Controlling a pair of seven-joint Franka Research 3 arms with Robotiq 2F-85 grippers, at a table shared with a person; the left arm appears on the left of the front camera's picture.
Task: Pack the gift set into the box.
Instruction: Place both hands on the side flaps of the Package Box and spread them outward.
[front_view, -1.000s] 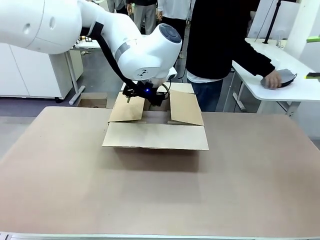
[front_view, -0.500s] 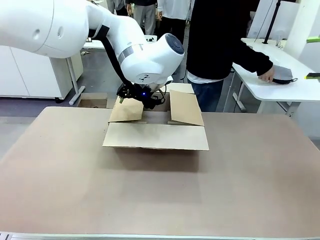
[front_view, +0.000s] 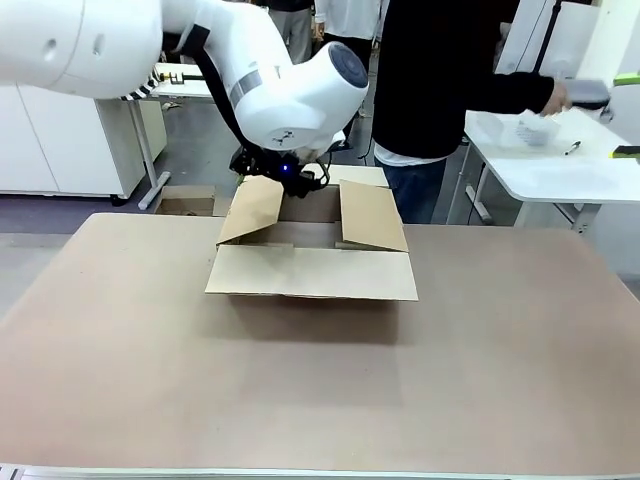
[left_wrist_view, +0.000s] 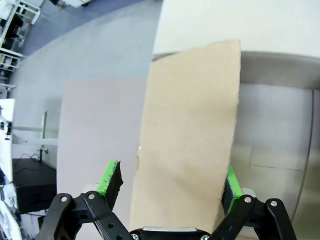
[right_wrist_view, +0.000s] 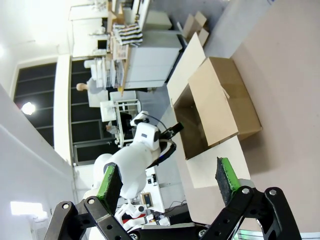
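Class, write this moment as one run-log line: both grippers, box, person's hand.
left gripper: open, over left flap | right gripper: open, empty | box: flaps open | person's hand: holding grey item at side table

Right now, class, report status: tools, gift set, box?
Left tool open at box flap. Right tool open, empty. Gift set in person's hand, not yet boxed.

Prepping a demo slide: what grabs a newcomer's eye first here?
The white left arm looms over the open box at the table's far middle. In the left wrist view the left claw stands open with a raised flap between its fingers. Beyond, a person reaches toward a side table at right.
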